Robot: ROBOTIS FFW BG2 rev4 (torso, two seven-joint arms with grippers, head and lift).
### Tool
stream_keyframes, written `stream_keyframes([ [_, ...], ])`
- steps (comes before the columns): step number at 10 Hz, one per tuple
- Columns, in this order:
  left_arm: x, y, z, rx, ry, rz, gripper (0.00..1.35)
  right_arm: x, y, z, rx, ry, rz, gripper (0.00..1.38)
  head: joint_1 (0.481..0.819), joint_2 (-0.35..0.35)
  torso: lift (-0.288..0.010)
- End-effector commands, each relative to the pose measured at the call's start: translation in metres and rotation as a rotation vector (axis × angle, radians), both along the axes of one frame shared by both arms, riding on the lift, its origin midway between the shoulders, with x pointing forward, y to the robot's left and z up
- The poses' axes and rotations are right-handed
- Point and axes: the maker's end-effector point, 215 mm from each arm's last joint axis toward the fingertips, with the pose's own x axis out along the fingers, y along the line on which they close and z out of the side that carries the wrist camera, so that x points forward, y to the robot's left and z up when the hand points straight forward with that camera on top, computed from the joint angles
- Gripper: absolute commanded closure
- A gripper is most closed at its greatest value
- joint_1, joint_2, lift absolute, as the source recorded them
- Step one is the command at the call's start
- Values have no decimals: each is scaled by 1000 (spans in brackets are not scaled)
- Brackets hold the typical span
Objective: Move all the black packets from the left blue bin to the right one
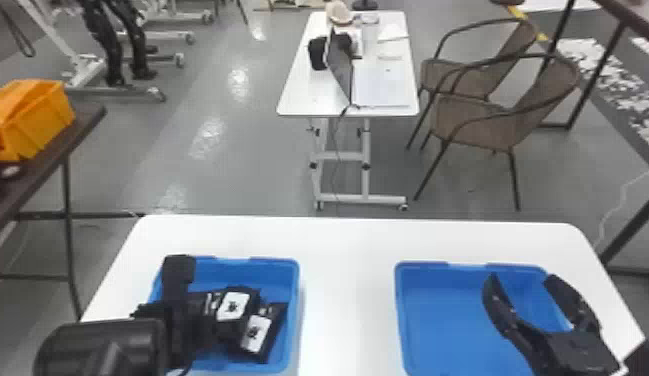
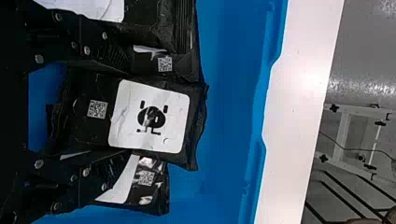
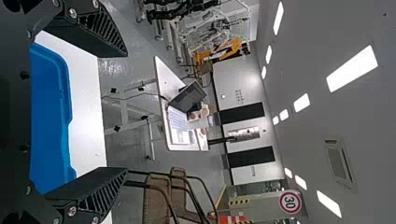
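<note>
Your left pincer (image 1: 188,320) spread around a white-labelled black packet (image 2: 149,116), inside the left blue plastic bin (image 1: 295,300), your right pincer (image 1: 523,278) spread, right of it.

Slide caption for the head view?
Left arm over black packets in left blue bin; right gripper open at right bin.

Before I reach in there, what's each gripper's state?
Left gripper: at a flat black packet with a white label; grip cannot be told.
Right gripper: open, empty.
</note>
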Motion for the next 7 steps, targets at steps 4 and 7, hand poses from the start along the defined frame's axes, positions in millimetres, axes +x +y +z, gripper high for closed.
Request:
stream_keyframes([
  [4,9,-10,24,-50,-84,-48,935,0,0,0,4,1,-2,145,695,74,0],
  [7,9,-32,77,-49,-206,-100,935,1,0,0,4,-1,-2,145,695,59,0],
])
